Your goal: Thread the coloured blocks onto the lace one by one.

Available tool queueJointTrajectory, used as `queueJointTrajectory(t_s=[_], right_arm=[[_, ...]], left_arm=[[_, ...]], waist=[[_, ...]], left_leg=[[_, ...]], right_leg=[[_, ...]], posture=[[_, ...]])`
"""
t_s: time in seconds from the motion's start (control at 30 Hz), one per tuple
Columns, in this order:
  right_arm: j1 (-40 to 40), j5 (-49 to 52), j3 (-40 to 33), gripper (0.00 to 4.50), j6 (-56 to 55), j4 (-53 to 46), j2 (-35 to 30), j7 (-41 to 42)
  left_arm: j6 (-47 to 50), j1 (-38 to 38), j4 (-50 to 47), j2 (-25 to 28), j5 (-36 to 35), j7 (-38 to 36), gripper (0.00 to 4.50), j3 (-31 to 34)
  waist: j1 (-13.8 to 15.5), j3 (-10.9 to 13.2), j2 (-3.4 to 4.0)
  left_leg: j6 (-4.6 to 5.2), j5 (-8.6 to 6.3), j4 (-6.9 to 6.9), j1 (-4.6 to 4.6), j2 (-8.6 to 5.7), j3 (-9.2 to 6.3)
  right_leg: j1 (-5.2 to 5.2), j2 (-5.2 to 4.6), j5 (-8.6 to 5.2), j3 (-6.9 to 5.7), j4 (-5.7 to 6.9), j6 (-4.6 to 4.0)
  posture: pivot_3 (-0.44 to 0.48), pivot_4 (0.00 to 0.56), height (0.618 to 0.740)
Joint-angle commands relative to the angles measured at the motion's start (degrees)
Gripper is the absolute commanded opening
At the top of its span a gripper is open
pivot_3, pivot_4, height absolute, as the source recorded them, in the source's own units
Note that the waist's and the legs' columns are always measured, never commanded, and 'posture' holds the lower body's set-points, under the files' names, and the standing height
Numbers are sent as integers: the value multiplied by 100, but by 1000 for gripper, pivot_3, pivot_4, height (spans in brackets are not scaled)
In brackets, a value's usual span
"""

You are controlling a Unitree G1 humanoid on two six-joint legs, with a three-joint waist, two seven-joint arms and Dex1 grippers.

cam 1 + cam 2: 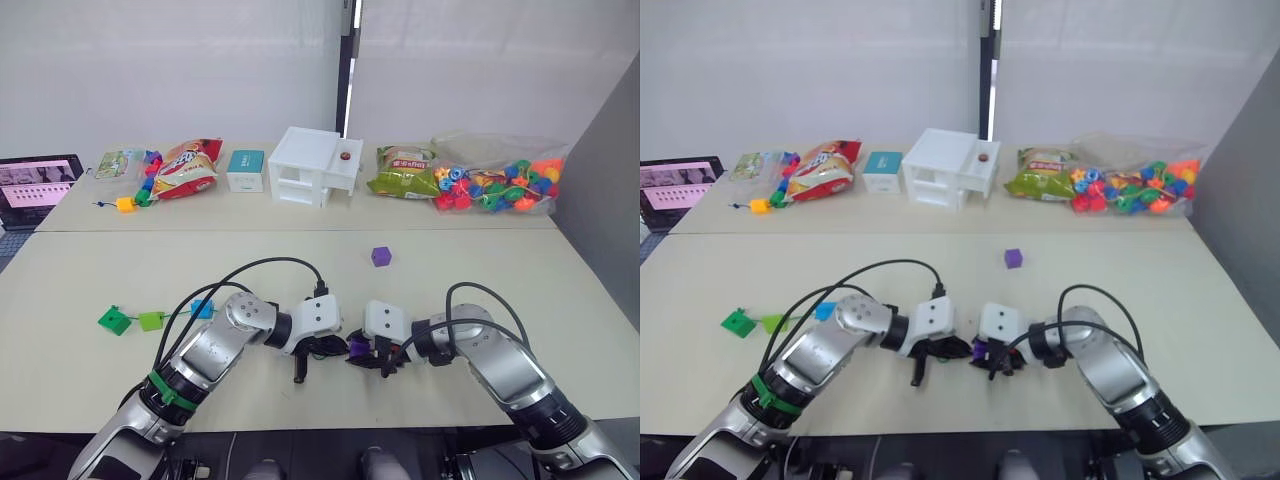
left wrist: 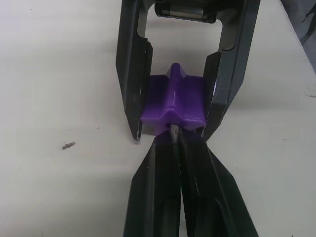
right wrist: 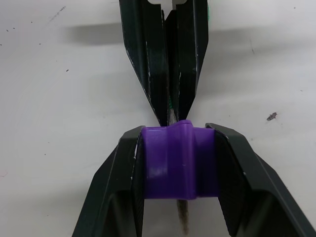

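Low over the near middle of the table, my right gripper is shut on a purple block. My left gripper faces it fingertip to fingertip and is shut on the lace's stiff greyish tip. That tip goes into the block's hole and pokes out on the far side. The thin green lace trails off to the left. Along it lie a blue block, a light green block and a dark green block. A second purple block sits alone, farther back on the table.
Along the back table stand a clear bag of multicoloured beads, snack bags, a white box, a teal box, a bead string with a yellow cube and a tablet. Black cables arch over my arms.
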Motion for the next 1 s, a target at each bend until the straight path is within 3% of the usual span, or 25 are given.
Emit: queueJointTrajectory(t_s=[0.03,0.1,0.37,0.53,0.73,0.83,1.0], right_arm=[[-26,101,-8,1377,10,-183,87,-84],[-37,87,12,1377,11,-173,110,-103],[-24,-27,81,1377,39,-148,24,-129],[-9,-11,58,1377,57,-165,-25,-147],[-20,12,60,1377,111,-206,-41,-163],[-38,27,57,1377,152,-234,-38,-174],[-33,35,39,1377,184,-262,-62,-177]], left_arm=[[-90,-141,-165,-177,-135,-224,0,-157],[-123,-158,-56,-203,-72,-230,0,-210],[-489,115,-282,582,-153,-533,2615,353],[-683,457,-324,921,-294,-591,2620,684],[-1268,573,180,829,75,-329,2620,572],[-1477,631,346,727,193,-301,1845,473],[-1705,675,489,573,226,-248,148,480]], waist=[[0,0,0],[-1,0,0],[-44,0,1],[-35,0,0],[-13,0,0],[-14,0,0],[-8,-1,1]], left_leg=[[0,0,0,0,0,0],[0,0,0,0,0,0],[0,0,-5,5,4,-2],[0,0,-4,5,3,-1],[0,0,-3,7,2,0],[0,0,-3,7,1,0],[0,0,-3,7,1,0]], right_leg=[[0,0,0,0,0,0],[0,0,0,0,0,0],[-3,4,0,0,3,0],[-1,2,0,0,1,0],[3,1,0,0,-1,0],[3,0,0,0,-1,0],[4,0,0,0,0,0]], posture=[[0,150,740],[0,150,740],[0,150,740],[0,150,740],[0,150,740],[0,150,740],[0,150,740]])
